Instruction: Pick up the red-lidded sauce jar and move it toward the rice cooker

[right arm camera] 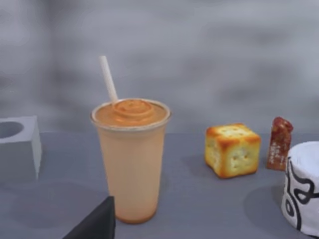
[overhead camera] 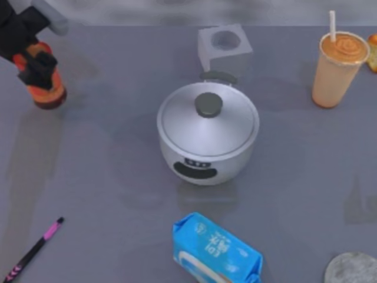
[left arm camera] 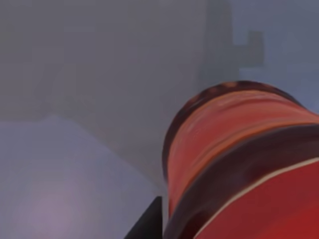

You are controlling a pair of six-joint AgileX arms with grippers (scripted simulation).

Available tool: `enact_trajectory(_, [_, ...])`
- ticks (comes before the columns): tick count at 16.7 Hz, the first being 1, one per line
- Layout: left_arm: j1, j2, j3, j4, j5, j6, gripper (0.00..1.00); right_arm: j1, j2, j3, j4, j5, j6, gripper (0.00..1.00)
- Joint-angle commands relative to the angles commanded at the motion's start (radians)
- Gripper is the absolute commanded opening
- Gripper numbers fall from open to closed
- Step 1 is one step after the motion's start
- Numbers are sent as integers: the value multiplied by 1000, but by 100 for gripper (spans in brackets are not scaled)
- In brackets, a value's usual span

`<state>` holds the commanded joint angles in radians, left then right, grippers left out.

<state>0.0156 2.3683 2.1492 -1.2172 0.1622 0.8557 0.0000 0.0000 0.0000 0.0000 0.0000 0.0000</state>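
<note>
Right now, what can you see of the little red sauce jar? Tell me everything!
The red-lidded sauce jar is a small round jar with an orange-red label and dark reddish-brown sauce showing at its base. It sits at the table's far left, tilted a little, well away from the rice cooker. The left gripper covers its top, so the lid is mostly hidden from above. The left wrist view shows its side close up, glossy, with dark bands and a red lid edge.

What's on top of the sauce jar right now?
The left tool sits over the sauce jar at the table's far left, covering its top in the top view. The lid is hidden there; only the orange-red body and dark base show.
</note>
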Motion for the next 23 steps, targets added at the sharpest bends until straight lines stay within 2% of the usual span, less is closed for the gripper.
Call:
enact_trajectory(6, [19,-303,-264,-33,-6,3,0,0,0,0,0,0,0,100])
enact_trajectory(15, [5,-333,-296,-28,-14,-28,0,0,0,0,0,0,0,100])
enact_trajectory(19, [-54,-339,-334,14,-49,-213,0,0,0,0,0,0,0,100])
enact_trajectory(23, [-143,-344,-403,71,-104,-520,0,0,0,0,0,0,0,100])
